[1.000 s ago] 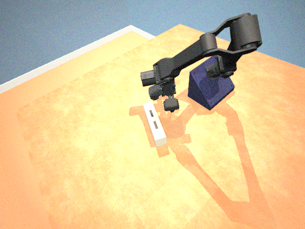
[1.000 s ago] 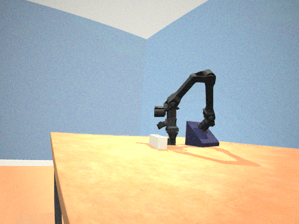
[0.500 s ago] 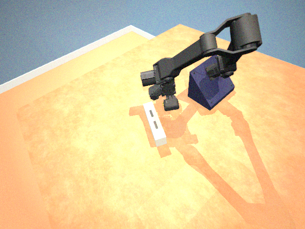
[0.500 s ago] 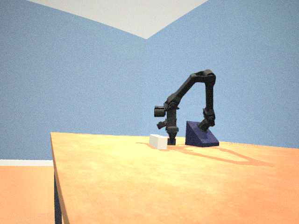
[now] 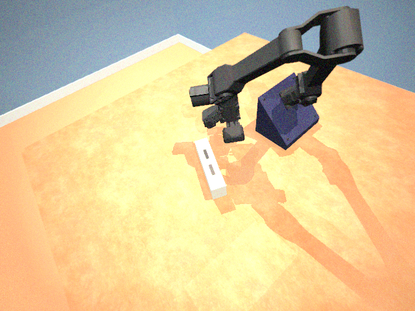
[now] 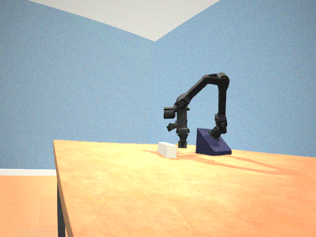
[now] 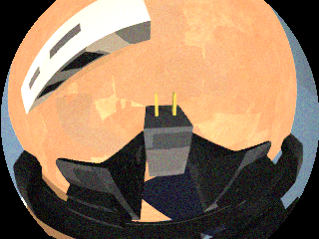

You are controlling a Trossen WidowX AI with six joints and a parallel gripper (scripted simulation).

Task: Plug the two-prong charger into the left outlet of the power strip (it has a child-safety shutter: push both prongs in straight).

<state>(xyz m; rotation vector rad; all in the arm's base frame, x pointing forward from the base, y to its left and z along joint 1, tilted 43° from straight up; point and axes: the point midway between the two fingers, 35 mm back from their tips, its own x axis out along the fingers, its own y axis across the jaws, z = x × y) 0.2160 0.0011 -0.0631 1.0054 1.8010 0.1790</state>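
My gripper [image 6: 182, 142] [image 7: 162, 133] is shut on the black-and-grey charger [image 6: 182, 145] [image 7: 168, 151] and holds it a little above the table. Two yellow prongs [image 6: 176, 144] [image 7: 174, 104] stick out from the charger's far end in the wrist view but can't be made out in the exterior view. The white power strip [image 5: 219, 182] [image 6: 167, 150] [image 7: 110, 20] lies on the table beside the gripper, at the upper left in the wrist view. Its top shows two dark slots. The prongs are clear of the strip. In the top view the hand hides the charger and fingertips.
The navy wedge base [image 5: 265, 124] [image 6: 202, 145] of the arm stands behind the gripper, to its right in the top and exterior views. The wooden table [image 5: 133, 201] [image 6: 127, 191] carries the strip and base, with the arm's shadows across it. Its left edge shows in the exterior view.
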